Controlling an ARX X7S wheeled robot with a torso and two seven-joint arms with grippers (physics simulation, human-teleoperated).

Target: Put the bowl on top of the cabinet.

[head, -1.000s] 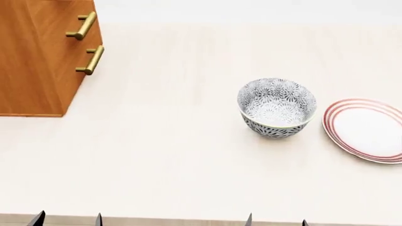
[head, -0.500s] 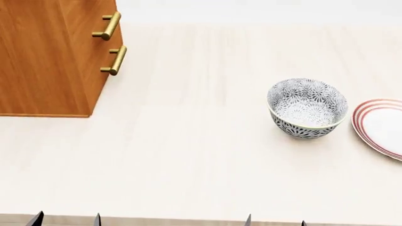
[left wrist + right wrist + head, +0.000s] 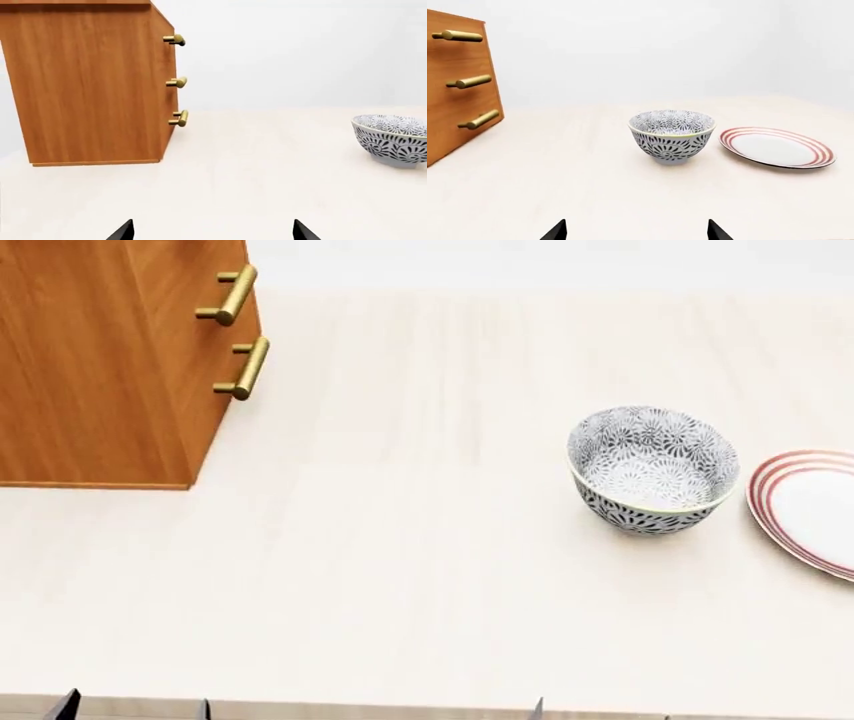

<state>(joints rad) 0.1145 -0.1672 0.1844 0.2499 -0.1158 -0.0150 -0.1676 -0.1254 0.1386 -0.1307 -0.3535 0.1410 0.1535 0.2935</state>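
Nearest the robot, both grippers sit low at the table's front edge, only their dark fingertips showing. The left gripper (image 3: 212, 231) has its fingers spread wide with nothing between them. The right gripper (image 3: 637, 231) is spread just as wide and holds nothing. Farther out on the pale wooden table (image 3: 400, 570), the bowl (image 3: 653, 469) stands upright to the right, well apart from both grippers. Just beside it, further right, lies a plate (image 3: 807, 510) with red rings, not touching it. At the far left stands the cabinet (image 3: 94, 370), its brass handles (image 3: 227, 295) facing the bowl's side.
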